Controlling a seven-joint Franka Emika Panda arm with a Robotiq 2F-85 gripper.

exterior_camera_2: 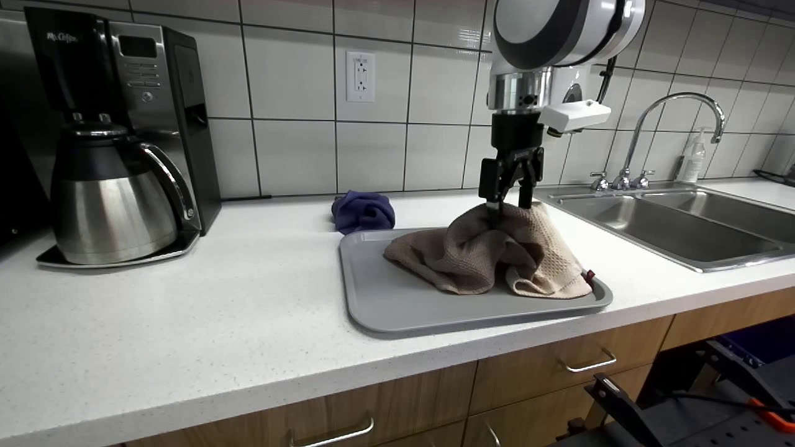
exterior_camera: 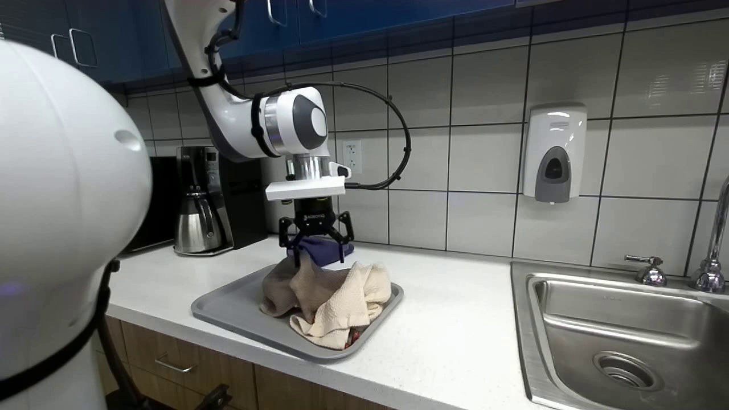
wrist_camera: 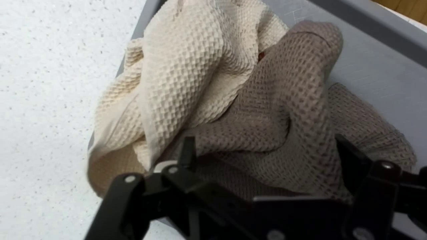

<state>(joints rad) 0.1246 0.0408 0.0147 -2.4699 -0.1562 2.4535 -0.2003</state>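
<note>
Gripper | spread wide | over brown cloth, contact likely but partly hidden | cream cloth alongside

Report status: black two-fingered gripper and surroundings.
Gripper open, contact unclear. Crumpled brown and cream cloth nearest, on grey rectangular tray. Small red object partly covered.

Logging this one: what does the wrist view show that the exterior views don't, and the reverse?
Only the wrist view: a small reddish-brown spot in the gap between brown cloth folds and cream cloth folds; what it is, I can't tell.

Only the exterior views: the coffee maker, sink, purple cloth and wall outlet, in both.

Shared: claw, jaws apart at the brown cloth folds; gray tray; white countertop.
</note>
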